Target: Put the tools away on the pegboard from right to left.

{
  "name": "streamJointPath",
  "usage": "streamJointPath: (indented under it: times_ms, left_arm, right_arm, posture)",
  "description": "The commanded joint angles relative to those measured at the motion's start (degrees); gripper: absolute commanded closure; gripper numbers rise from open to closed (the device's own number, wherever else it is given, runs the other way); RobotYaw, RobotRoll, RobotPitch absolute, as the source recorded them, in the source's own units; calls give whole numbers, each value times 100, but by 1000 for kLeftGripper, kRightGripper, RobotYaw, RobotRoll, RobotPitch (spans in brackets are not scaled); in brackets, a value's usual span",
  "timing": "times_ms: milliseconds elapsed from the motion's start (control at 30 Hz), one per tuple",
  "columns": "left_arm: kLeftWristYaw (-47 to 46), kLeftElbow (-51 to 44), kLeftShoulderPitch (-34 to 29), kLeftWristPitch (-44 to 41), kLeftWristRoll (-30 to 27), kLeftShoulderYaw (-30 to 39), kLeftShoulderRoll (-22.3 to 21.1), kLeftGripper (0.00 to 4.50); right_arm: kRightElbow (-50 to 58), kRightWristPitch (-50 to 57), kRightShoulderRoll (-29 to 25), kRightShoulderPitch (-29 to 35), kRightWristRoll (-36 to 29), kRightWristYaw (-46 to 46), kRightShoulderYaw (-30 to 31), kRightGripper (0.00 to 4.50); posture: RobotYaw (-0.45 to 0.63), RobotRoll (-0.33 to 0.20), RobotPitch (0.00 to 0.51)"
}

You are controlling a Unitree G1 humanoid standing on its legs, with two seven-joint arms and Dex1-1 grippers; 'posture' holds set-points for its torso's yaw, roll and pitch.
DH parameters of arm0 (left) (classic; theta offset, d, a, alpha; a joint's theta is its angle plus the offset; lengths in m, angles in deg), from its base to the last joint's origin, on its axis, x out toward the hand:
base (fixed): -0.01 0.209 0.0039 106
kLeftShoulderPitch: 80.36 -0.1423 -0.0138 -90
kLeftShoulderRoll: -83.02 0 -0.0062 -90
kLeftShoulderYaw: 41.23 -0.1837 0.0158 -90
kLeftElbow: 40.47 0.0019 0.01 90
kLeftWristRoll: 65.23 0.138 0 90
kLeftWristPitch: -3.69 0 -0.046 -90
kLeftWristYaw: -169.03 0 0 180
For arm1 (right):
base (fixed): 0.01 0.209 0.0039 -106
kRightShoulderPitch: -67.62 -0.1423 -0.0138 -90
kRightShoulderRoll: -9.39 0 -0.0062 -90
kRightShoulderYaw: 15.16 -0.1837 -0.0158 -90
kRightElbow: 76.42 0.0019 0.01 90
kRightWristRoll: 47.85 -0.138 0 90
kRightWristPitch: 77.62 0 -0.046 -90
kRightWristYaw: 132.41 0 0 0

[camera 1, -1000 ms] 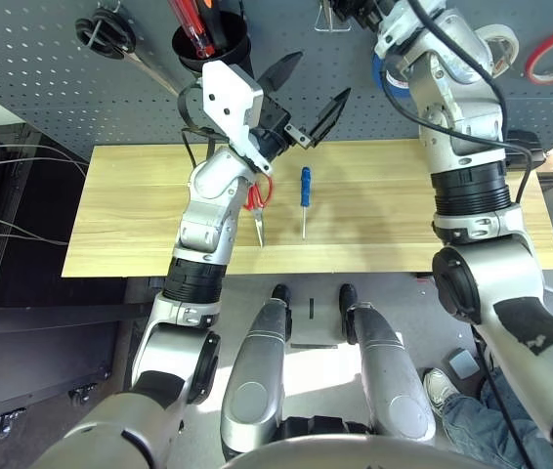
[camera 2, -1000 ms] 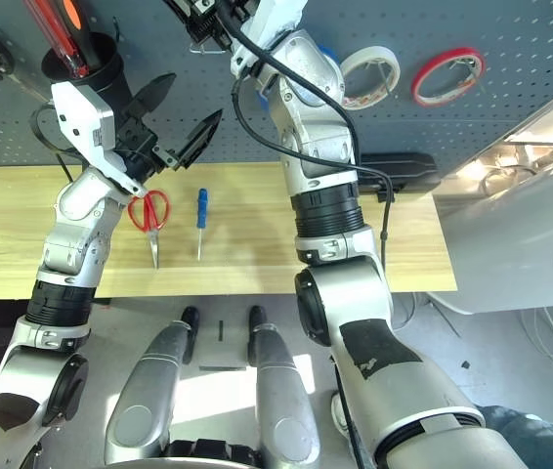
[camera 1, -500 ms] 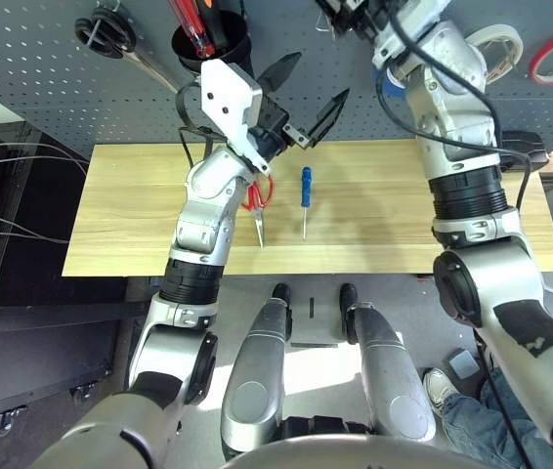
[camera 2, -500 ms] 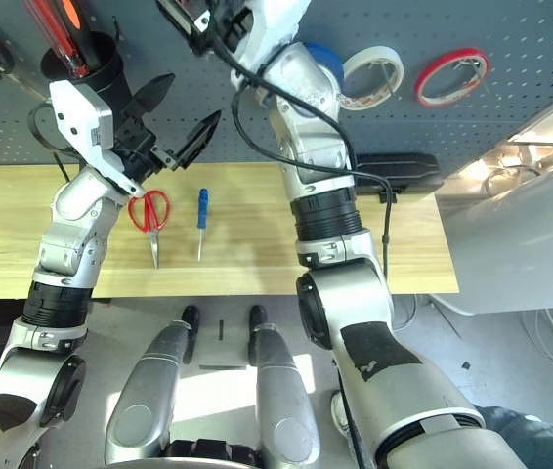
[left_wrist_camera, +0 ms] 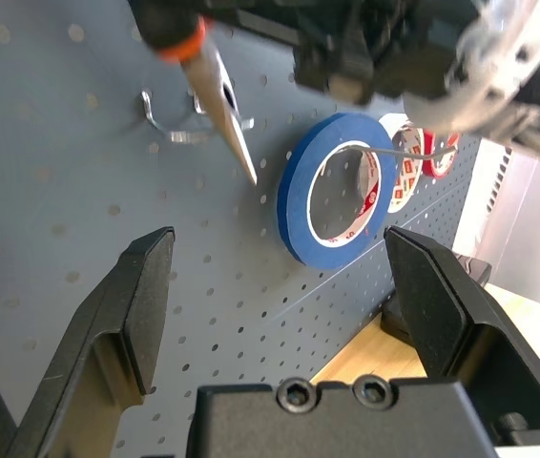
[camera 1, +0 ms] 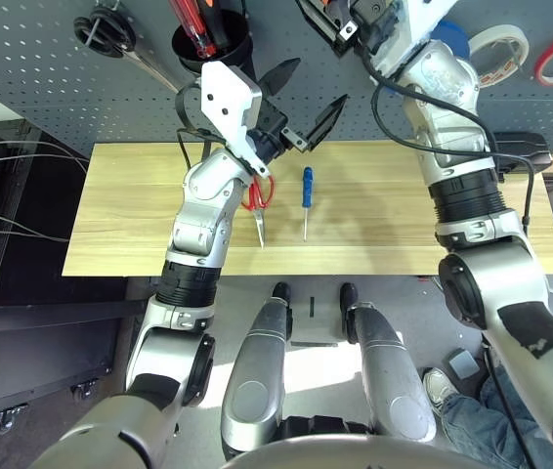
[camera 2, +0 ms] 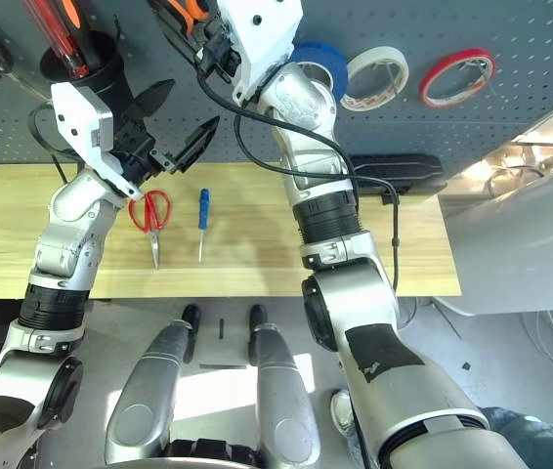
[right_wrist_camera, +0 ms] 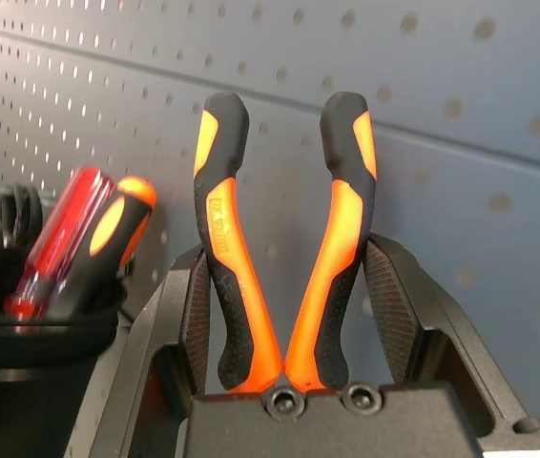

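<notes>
Through our right wrist camera we see what the head cameras barely catch: our right gripper (right_wrist_camera: 289, 315) is clamped on the orange-and-black needle-nose pliers (right_wrist_camera: 280, 239), both handles pinched between its black fingers (right_wrist_camera: 399, 305), in front of the pegboard (right_wrist_camera: 499, 124). The same view shows red and orange screwdriver handles (right_wrist_camera: 74, 234) standing in the black cup (right_wrist_camera: 41, 334). Our left wrist camera shows the other end: the pliers' bare tip just beside a metal hook (left_wrist_camera: 170, 114), with the blue tape roll (left_wrist_camera: 332, 186) hanging on the board close by; whether the tip touches the board we cannot tell.

From the head, our left gripper (camera 1: 301, 98) hangs above the table (camera 1: 130, 210) with its jaws spread wide and nothing between them. On the table at 6 o'clock from it lie the red-handled scissors (camera 1: 256, 200) and, just at their 3 o'clock, the small blue-handled screwdriver (camera 1: 305, 195), apart from each other. The white tape roll (camera 2: 374, 73) and red tape roll (camera 2: 457, 78) hang at 3 o'clock of the blue one.
</notes>
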Motion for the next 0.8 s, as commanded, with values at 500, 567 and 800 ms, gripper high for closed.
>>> streamJointPath:
  times_ms: [500, 567, 800]
  left_arm:
    - [23, -168, -185, -78, -21, -27, -29, 0]
    - [19, -174, -193, -78, -16, -28, -32, 0]
    - [-4, -199, -218, -89, -3, -25, -38, 0]
  right_arm:
    - [205, -18, 164, -544, -325, -43, -114, 1809]
    - [140, -97, 164, -598, -311, -45, -113, 1809]
    - [-378, -722, 43, -519, -5, -31, 5, 1809]
  posture:
    - [158, 0, 477]
    - [159, 0, 478]
    - [166, 0, 486]
